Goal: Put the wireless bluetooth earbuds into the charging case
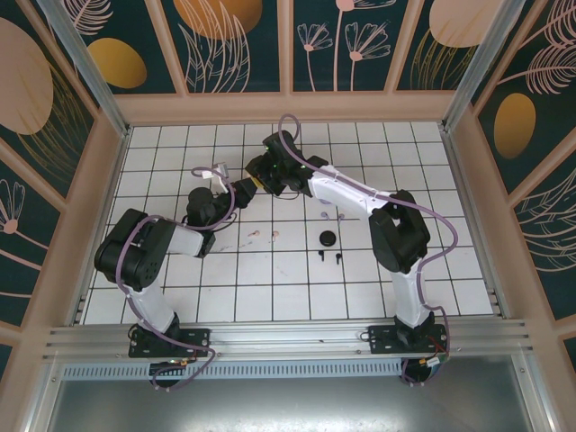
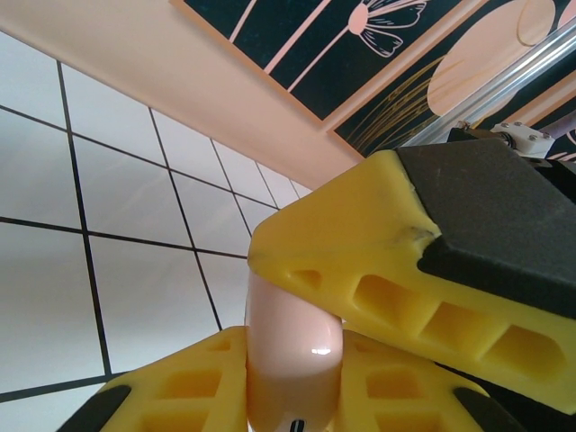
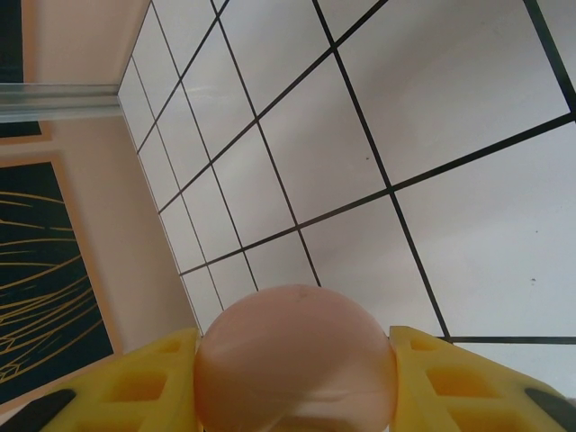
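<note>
L arm [image 1: 144, 252], R arm [image 1: 396, 229] meet mid-rear on pink case [image 3: 297, 360]. Black case [image 1: 327, 238], pink buds [image 1: 264, 235] mid-table; front row [image 1: 288, 301] free.

No writing, number or brand is legible on the tiled table [image 1: 297, 290], patterned walls [image 1: 229, 45] or arms [image 1: 346, 191].

Smooth hard plastic on the pink case [image 2: 292, 387], glossy, with a sharp highlight on its edge; the rounded side looks more satin in the right wrist view. Both the left pincer [image 2: 288, 315] and right pincer [image 3: 297, 396] have yellow plastic fingers [image 2: 360, 261], matt, slightly grainy, moulded cut-outs. Backing them, a black pad [image 2: 504, 216]: matt, fine-textured, probably rubber. White surface [image 1: 297, 297]: smooth, faint sheen. Brushed metal frame rails [image 1: 270, 337]. Matt printed walls [image 1: 243, 36], pale wood-look trim.
</note>
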`<act>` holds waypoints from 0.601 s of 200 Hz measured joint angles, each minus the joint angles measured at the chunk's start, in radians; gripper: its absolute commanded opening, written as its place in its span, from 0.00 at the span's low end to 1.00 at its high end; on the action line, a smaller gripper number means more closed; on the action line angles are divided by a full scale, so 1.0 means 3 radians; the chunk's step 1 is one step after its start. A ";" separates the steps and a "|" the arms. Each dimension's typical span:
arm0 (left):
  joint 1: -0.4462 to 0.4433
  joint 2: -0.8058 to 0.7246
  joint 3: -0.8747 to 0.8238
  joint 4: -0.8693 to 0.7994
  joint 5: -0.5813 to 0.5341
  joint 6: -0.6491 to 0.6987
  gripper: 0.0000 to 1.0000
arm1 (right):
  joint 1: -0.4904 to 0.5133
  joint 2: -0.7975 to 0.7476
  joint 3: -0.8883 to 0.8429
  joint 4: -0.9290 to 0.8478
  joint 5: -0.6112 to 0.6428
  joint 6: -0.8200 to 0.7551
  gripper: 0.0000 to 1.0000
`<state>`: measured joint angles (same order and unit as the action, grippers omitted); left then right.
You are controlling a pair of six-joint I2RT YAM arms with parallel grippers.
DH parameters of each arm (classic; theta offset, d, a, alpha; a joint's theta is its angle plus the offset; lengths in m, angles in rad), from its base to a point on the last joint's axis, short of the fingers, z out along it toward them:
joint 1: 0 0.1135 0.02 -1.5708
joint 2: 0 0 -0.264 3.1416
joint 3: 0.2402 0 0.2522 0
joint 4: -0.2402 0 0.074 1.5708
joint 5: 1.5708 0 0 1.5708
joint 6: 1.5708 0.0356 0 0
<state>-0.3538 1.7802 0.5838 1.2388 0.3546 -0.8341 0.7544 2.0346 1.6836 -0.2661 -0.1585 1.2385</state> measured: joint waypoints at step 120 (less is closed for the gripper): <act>0.0000 -0.0015 -0.0009 0.0051 0.0014 -0.0093 0.00 | -0.0118 -0.0209 -0.0374 0.0367 -0.0033 0.0205 0.75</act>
<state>-0.3538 1.7756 0.5812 1.2541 0.3588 -0.8619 0.7189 1.9720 1.5715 -0.1558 -0.1684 1.2999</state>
